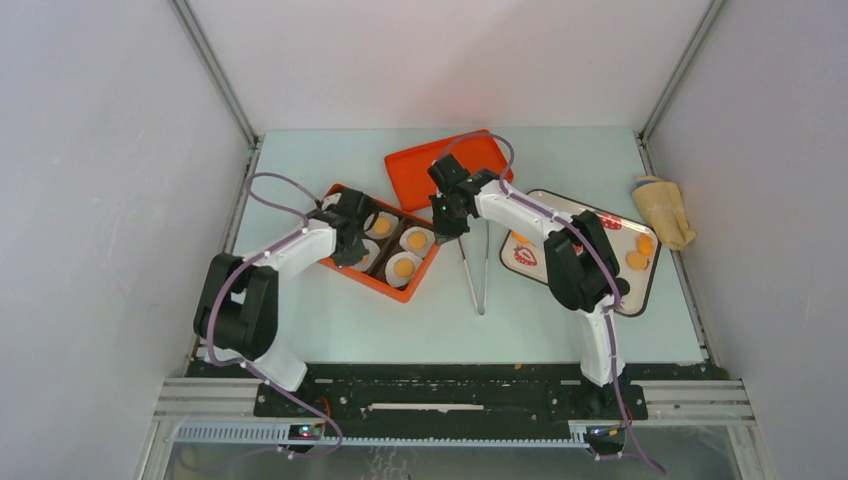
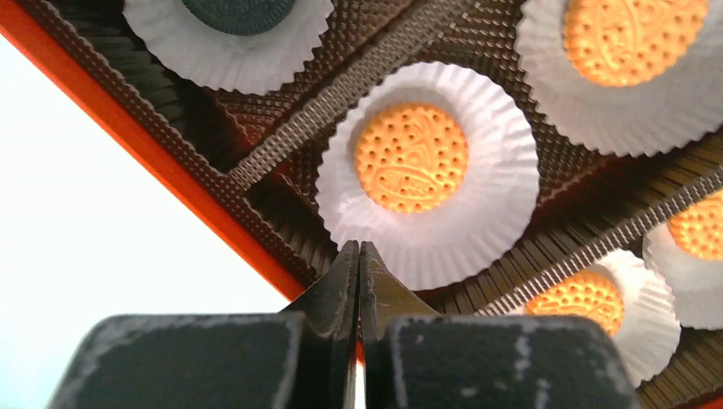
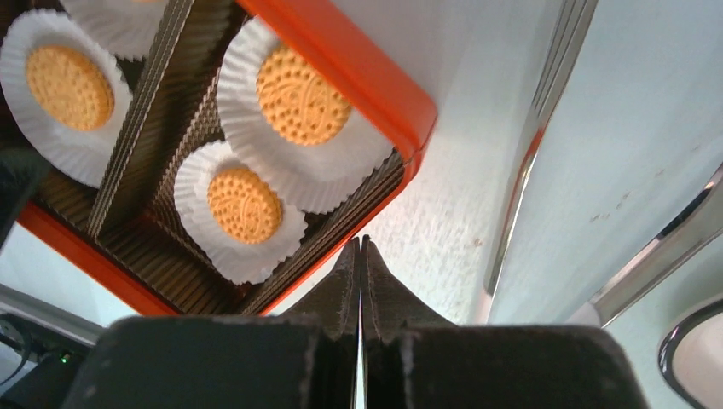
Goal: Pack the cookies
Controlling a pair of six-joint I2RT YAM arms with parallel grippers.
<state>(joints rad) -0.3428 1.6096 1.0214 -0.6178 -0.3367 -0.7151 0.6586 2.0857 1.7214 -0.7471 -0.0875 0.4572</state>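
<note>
Several orange-yellow cookies (image 1: 404, 267) lie in white paper cups inside an orange box (image 1: 383, 288) with a brown ridged insert. In the left wrist view one cookie (image 2: 411, 158) sits in its cup (image 2: 477, 247) just ahead of my left gripper (image 2: 359, 247), which hangs over the box's near-left part (image 1: 350, 250), shut and holding nothing. My right gripper (image 3: 359, 243) is shut and empty over bare table beside the box's right corner (image 3: 401, 119), also seen from above (image 1: 440, 236). More cookies (image 1: 637, 260) lie on the strawberry-print tray (image 1: 640, 297) at the right.
Metal tongs (image 1: 481, 270) lie on the table between box and tray, close to my right gripper. An orange lid (image 1: 410, 170) lies behind the box. A beige bag (image 1: 665, 210) sits at the far right. One cup holds a dark disc (image 2: 239, 13).
</note>
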